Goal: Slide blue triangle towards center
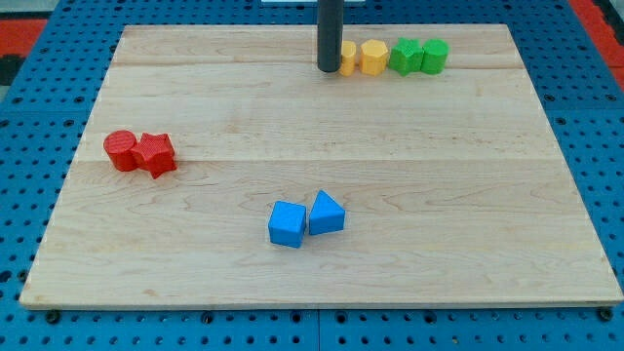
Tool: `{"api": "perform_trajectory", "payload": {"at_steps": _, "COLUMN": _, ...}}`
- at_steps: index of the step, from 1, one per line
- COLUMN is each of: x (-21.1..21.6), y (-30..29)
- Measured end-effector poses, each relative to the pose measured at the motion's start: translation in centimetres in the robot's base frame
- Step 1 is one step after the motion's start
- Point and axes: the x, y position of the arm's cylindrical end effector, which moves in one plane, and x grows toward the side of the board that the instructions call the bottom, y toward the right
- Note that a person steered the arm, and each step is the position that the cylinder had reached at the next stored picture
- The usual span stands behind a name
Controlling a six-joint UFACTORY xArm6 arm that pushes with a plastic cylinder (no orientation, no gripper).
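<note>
My tip (pixel 329 69) is resting bare, touching the left yellow block, at the board's (pixel 487 244) top edge; the blue triangle (pixel 327 214) is lying well below it, beside a blue cube (pixel 287 224).

Two blue blocks (pixel 306 219), two red blocks (pixel 140 153), two yellow blocks (pixel 364 58) and two green blocks (pixel 419 56) are sitting on a pale wood-grain board (pixel 468 195); my tip (pixel 329 68) is showing dark.
</note>
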Motion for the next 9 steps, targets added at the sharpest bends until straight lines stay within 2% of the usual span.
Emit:
{"api": "perform_trajectory", "payload": {"at_steps": 2, "x": 1.0, "y": 2.5}}
{"api": "perform_trajectory", "payload": {"at_steps": 3, "x": 12.9, "y": 2.0}}
{"api": "perform_trajectory", "payload": {"at_steps": 4, "x": 18.5, "y": 2.0}}
{"api": "perform_trajectory", "payload": {"at_steps": 5, "x": 18.6, "y": 2.5}}
{"api": "perform_trajectory", "payload": {"at_steps": 6, "x": 19.3, "y": 10.3}}
{"api": "perform_trajectory", "payload": {"at_steps": 7, "x": 20.7, "y": 10.6}}
{"api": "perform_trajectory", "payload": {"at_steps": 8, "x": 29.7, "y": 9.1}}
{"api": "perform_trajectory", "payload": {"at_steps": 9, "x": 29.9, "y": 9.1}}
